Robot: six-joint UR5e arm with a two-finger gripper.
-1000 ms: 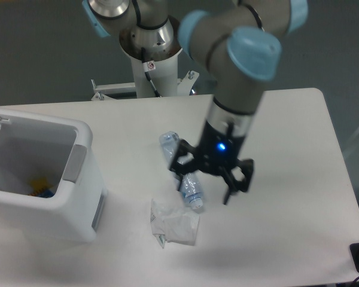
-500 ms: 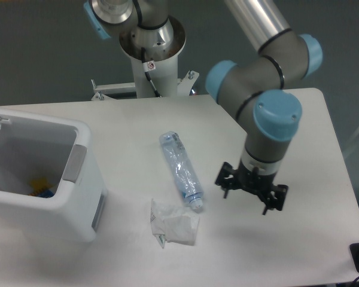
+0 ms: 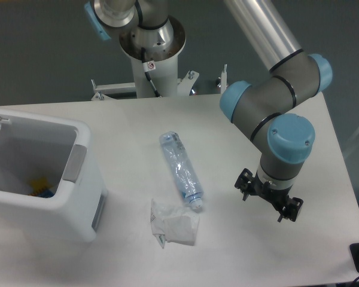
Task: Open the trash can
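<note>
- Your gripper (image 3: 269,202) hangs empty, fingers spread apart, low over the table (image 3: 299,131).
- Far to its left stands the trash can (image 3: 39,179), its top already open.
- Expect stiff, light, slick plastic; press the grey tab (image 3: 76,162) rather than pinching walls.

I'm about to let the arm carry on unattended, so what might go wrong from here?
The trash can already stands open, so another press on its grey tab might shut it. Returning there, the gripper would pass over the plastic bottle and crumpled wrapper, and a low sweep could knock them across the table.
</note>
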